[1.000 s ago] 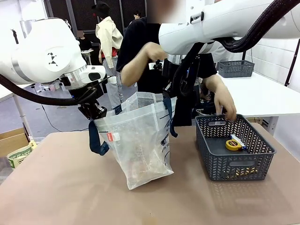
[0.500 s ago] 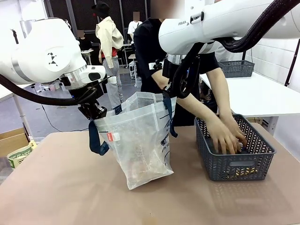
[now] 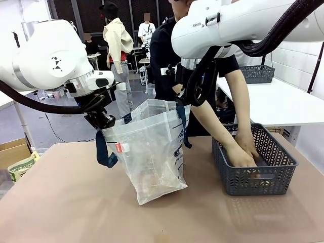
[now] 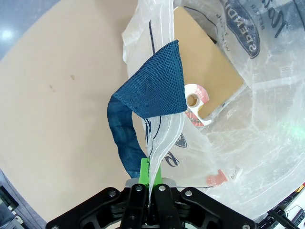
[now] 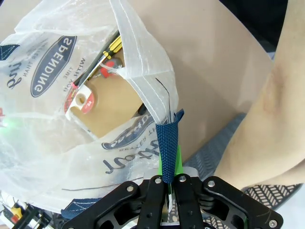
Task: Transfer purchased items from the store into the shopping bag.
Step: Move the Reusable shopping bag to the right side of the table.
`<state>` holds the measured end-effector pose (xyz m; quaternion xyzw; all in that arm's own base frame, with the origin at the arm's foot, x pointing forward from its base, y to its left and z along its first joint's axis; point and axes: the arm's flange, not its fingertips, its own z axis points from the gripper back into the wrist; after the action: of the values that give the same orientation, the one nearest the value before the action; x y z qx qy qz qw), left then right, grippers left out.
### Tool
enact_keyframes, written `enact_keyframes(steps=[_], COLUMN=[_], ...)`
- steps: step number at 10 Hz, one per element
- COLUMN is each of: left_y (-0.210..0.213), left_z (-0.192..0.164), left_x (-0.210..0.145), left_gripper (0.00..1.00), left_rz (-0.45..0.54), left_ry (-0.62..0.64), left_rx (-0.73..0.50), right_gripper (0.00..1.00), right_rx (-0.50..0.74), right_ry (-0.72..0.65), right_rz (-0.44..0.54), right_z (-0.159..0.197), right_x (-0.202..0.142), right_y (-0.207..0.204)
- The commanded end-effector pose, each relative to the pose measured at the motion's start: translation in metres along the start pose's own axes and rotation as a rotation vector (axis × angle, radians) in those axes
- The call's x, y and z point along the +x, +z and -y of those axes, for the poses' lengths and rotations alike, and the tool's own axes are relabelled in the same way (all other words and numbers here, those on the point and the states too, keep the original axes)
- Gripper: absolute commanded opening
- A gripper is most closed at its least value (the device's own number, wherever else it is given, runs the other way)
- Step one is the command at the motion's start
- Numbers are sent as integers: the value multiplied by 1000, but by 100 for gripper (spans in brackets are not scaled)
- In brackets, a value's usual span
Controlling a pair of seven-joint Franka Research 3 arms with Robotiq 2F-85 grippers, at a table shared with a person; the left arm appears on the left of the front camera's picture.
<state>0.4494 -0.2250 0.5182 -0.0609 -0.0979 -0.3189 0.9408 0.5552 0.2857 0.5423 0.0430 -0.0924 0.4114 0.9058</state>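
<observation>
The shopping bag [image 3: 152, 152], translucent white with navy straps, stands on the table, held open between my grippers. My left gripper [image 3: 105, 121] is shut on its left rim [image 4: 157, 157] beside a navy strap [image 4: 155, 83]. My right gripper [image 3: 190, 96] is shut on the right rim and strap [image 5: 167, 143]. Inside the bag lie a flat tan pack [image 4: 209, 62], a red-and-white tape holder [image 5: 81, 102] and a yellow-and-black screwdriver [image 5: 108, 46]. The store, a dark grey basket [image 3: 253, 177], sits to the bag's right. Both of the person's hands [image 3: 242, 154] reach into it, hiding what it holds.
The tan table [image 3: 71, 212] has free room in front and to the left. A second grey basket [image 3: 254, 73] rests on a white table at back right. A cardboard box [image 3: 12, 149] and a green-printed pack [image 3: 20, 167] sit off the left edge.
The person's hands have gone down into the basket, covering the yellow tape measure that lay there. Both arms and the bag have stayed still.
</observation>
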Motion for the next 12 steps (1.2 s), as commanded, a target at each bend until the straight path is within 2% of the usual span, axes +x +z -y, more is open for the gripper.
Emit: enact_keyframes(steps=[1,12], left_y=[0,0], left_z=[-1,-1], left_x=[-1,-1], left_gripper=[0,0], left_rz=[-1,-1], left_ry=[-1,-1], left_rx=[-1,-1], right_gripper=[0,0], right_rx=[-1,-1], right_ry=[-14,-14], right_rz=[0,0], right_z=[1,1], right_x=[-1,-1], right_y=[1,1])
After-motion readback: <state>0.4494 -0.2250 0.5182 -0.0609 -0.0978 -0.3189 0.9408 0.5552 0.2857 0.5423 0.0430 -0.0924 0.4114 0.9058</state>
